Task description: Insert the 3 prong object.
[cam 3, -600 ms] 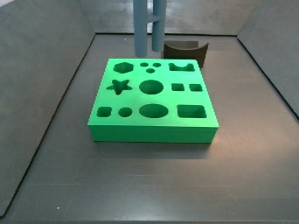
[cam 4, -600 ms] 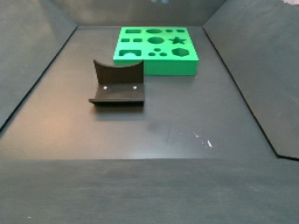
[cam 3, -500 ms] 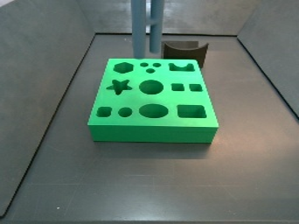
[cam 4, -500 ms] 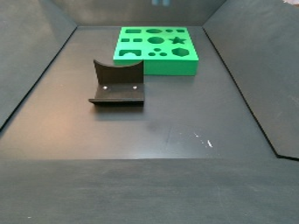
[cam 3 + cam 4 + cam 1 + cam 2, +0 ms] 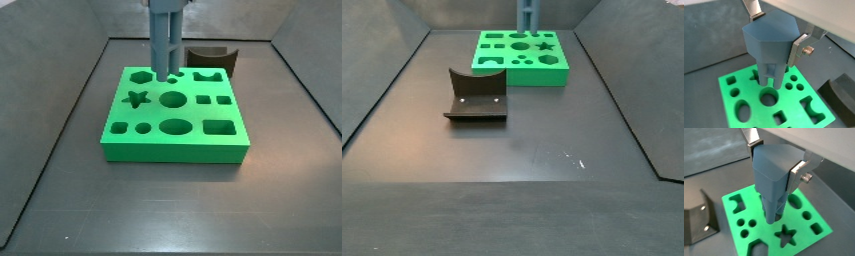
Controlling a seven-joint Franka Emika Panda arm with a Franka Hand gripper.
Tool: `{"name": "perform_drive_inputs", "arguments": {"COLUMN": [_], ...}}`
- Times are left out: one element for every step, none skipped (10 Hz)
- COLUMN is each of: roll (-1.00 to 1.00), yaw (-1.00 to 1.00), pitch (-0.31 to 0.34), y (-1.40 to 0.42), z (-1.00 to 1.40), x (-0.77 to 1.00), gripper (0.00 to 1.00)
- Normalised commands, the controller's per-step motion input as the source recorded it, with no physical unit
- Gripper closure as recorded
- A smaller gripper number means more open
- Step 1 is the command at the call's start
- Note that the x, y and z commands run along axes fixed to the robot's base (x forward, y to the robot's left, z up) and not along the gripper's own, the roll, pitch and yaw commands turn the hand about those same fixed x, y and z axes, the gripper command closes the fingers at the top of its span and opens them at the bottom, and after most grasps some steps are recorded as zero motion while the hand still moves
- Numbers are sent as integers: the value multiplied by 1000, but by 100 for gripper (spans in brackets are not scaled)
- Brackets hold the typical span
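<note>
the 3 prong object [image 5: 164, 40] stood bolt upright, long axis vertical, its lower end pointing straight down at the green block [image 5: 175, 115]. in a wrist view the prongs [image 5: 771, 79] at its foot showed as short legs aimed at the block's top face, right by the cluster of three small round holes [image 5: 173, 75] near the far edge. in a side view its tip sat level with that cluster, though whether it had gone into the holes could not be told. from the opposite side it rose as a slim bar [image 5: 528, 17] over the far edge of the block [image 5: 521, 53].

the hand [image 5: 775, 34] came in from directly above, clamped shut on the object's thick upper body, one silver finger [image 5: 799, 50] pressed flat to its side and another finger [image 5: 752, 138] on the opposite face. the hand itself was cut off at the top of both side views.

the block lay flat on the dark desk [image 5: 529, 140], its sides clear of the grey walls. the fixture [image 5: 474, 96] stood well apart from the block, out on the open desk, and in a side view peeked out behind the block's far right corner [image 5: 211, 57]. wide bare desk lay in front.
</note>
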Motion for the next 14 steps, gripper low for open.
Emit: {"name": "perform_drive_inputs", "arguments": {"roll": [-126, -156, -194, -193, -117, -134, -160, -61, -11, -39, -83, -97, -164, -157], "yaw": [251, 191, 134, 177, 357, 311, 334, 326, 17, 0, 0, 0, -37, -197], "pitch": [0, 0, 0, 0, -56, -97, -137, -124, -24, -43, -39, -41, -19, -9], "y": [631, 637, 654, 629, 474, 89, 154, 6, 54, 0, 0, 0, 17, 0], "z": [-211, -197, -257, -274, -454, -300, -289, -357, -329, -291, -274, -260, -371, -611], "x": [277, 394, 449, 414, 137, 0, -69, -154, -234, -297, -260, -317, -51, 149], "gripper": [100, 100, 100, 100, 100, 100, 100, 100, 100, 100, 100, 100, 100, 100]}}
